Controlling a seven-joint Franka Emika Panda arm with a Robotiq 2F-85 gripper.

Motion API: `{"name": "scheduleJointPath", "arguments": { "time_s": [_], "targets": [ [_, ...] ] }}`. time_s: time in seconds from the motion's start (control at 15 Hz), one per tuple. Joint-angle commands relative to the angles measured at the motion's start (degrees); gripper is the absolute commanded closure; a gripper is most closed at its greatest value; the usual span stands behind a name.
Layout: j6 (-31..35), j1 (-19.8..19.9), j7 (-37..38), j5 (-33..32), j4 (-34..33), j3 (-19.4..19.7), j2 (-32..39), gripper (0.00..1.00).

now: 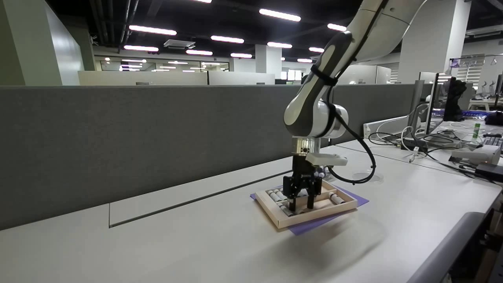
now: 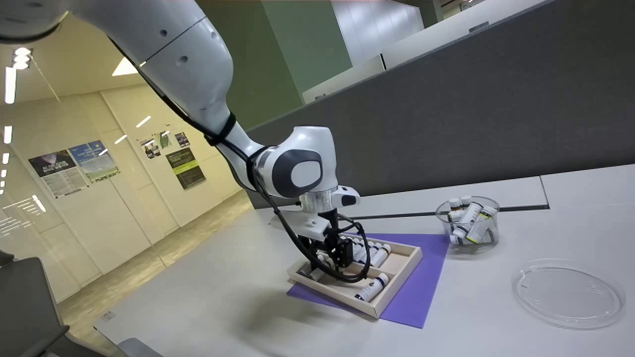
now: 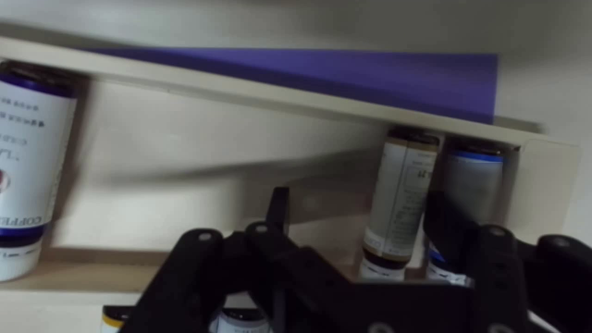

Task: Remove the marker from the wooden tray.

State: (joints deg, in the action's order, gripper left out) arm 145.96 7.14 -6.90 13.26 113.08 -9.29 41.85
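The wooden tray shows in both exterior views [image 1: 314, 217] [image 2: 401, 281] and in the wrist view [image 3: 259, 91]. It holds several small white-labelled bottles; no pen-shaped marker is plain to see. My gripper [image 1: 301, 204] points down into the tray's front section. In the wrist view the gripper [image 3: 356, 203] is open. A gold-banded bottle [image 3: 400, 199] lies between its fingers, nearer the right finger. That finger partly covers a blue-banded bottle [image 3: 476, 180]; whether it touches either bottle I cannot tell. A purple-banded bottle [image 3: 27, 152] lies at the section's far left.
A purple sheet [image 2: 421, 297] lies under the tray. A clear bowl of bottles [image 2: 471, 223] and a clear round lid [image 2: 568, 292] stand on the table beside it. A grey partition [image 1: 157, 145] runs behind. The arm's black cable hangs over the tray in an exterior view.
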Motion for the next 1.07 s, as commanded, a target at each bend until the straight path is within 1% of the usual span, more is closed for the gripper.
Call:
{"name": "scheduleJointPath", "arguments": {
  "time_s": [0.0, 0.07, 0.2, 0.4, 0.53, 0.67, 0.8, 1.0],
  "targets": [
    [-2.6, 0.5, -0.4, 1.3, -1.9, 0.0, 0.5, 0.56],
    [-3.0, 0.4, -0.2, 1.3, -2.1, 0.2, 0.6, 0.65],
    [-4.1, 0.3, 0.1, 1.1, -2.5, 0.6, 0.5, 0.78],
    [-7.3, 0.5, 0.4, 1.4, -3.6, 1.2, 0.5, 1.0],
    [-10.5, 1.1, 0.1, 1.9, -4.4, 1.2, 0.3, 0.95],
    [-14.7, 1.9, -0.5, 3.0, -5.6, 1.1, -0.4, 0.95],
    [-17.3, 2.3, -0.6, 3.5, -6.4, 1.6, -1.6, 0.95],
    [-22.2, 4.2, -2.2, 5.7, -7.5, 1.7, -3.5, 0.95]
  ]
}}
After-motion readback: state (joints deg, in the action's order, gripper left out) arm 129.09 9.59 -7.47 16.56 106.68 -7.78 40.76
